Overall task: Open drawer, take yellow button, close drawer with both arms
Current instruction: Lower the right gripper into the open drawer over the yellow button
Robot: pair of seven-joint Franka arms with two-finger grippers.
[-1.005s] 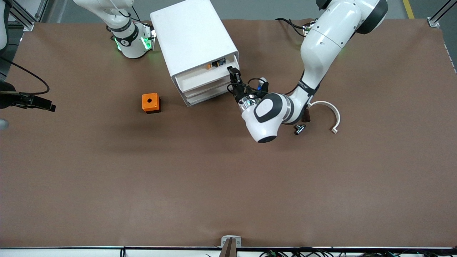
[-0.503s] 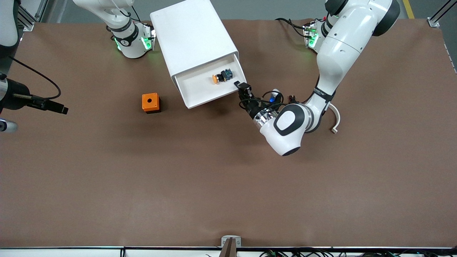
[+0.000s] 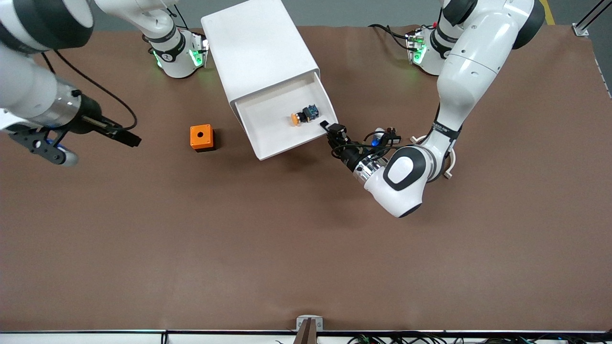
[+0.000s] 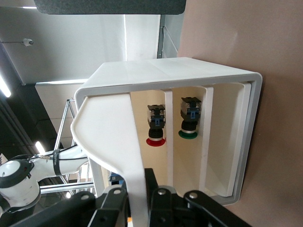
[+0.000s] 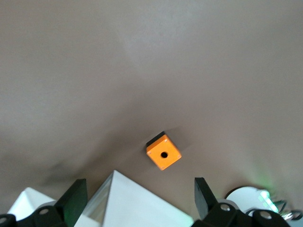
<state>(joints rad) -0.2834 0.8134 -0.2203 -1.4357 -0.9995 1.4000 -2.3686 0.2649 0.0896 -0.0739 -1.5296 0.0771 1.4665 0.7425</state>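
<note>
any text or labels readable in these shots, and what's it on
No text can be read here.
Left arm: a black band with small white lettering, too small to read.
Right arm's base: a round mark on its dark band, too small to read.
The drawer, the button, the orange cube and the cabinet show no markings.

**My tally of the table**

I count one cabinet [image 3: 258, 52], one drawer [image 3: 277, 126] pulled out, and three buttons: orange-capped button [image 3: 304, 114], red-capped button [image 4: 155, 127], green-capped button [image 4: 189, 120]. There is one orange cube [image 3: 201, 137] (at eight o'clock from the cabinet in the front view). Two claws: my left gripper [image 3: 330, 129] and the right gripper [image 3: 129, 139].
</note>
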